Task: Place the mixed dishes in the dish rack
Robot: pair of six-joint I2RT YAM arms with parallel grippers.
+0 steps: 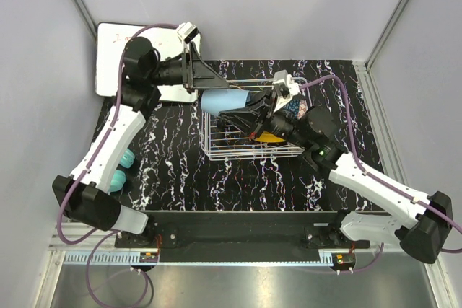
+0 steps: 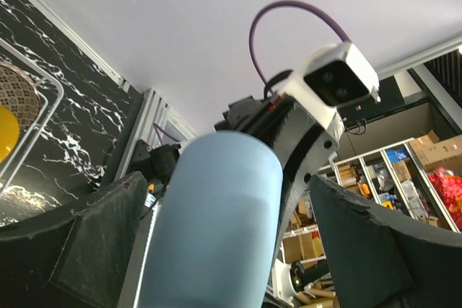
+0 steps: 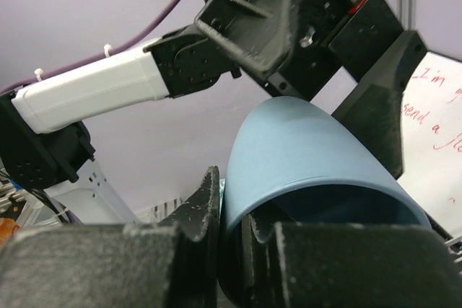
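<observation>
My right claw (image 3: 227, 203) pinches the rim of the cup (image 3: 317, 149), one finger inside and one outside. My left claw (image 2: 225, 200) stands wide on both sides of the cup's base; I cannot tell if it touches. The cup hangs sideways above the far left corner of the rack (image 1: 216, 151).

Bright, even, diffuse light falls from above; the arms cast only faint, soft shadows on the table (image 1: 173, 171). The top view is sharp. In the left wrist view the cup (image 2: 216, 229) looms soft-edged and straight lines bow. In the right wrist view the fingers (image 3: 108, 265) are blurred and grainy, and the whiteboard (image 3: 440, 120) is bright.
</observation>
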